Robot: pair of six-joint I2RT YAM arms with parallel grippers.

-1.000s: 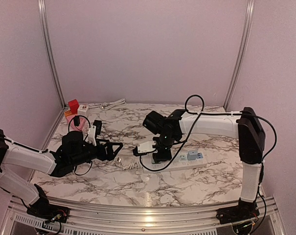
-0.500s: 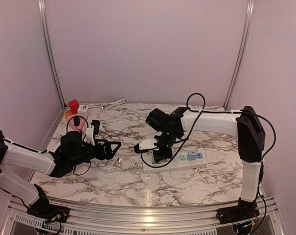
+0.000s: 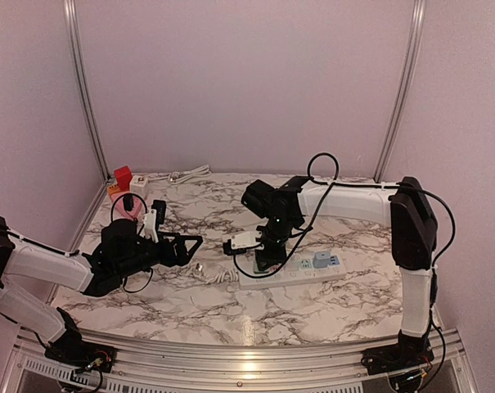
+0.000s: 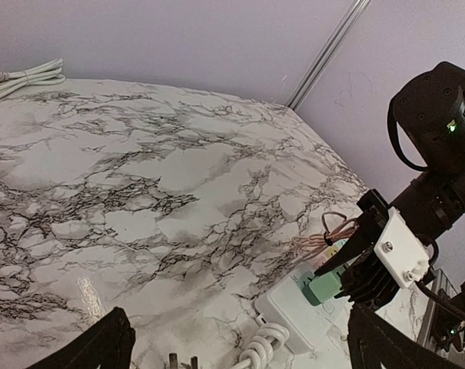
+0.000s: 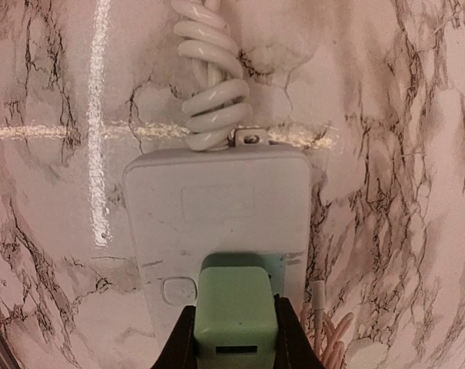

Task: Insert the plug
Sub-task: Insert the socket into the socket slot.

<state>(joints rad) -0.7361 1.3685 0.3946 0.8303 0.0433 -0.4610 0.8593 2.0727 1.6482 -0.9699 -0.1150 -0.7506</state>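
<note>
1. The left arm (image 3: 47, 266) has white link shells between black joint housings.
2. The right arm (image 3: 353, 205) matches it, with white tubes and black elbow and wrist blocks.
3. A black cable (image 3: 323, 154) loops off the right arm.
4. A green light (image 4: 450, 127) glows on the right wrist housing.
5. A white camera block (image 4: 401, 247) with small screws sits by the black right claw (image 3: 267, 260).
6. The left claw (image 3: 194, 248) is black, with thin angular fingers.

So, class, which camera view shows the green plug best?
The right wrist view: the green plug fills the lower centre, gripped by the right gripper on the white power strip. The left wrist view shows only a small green sliver of it side-on; in the top view the gripper hides it.
</note>
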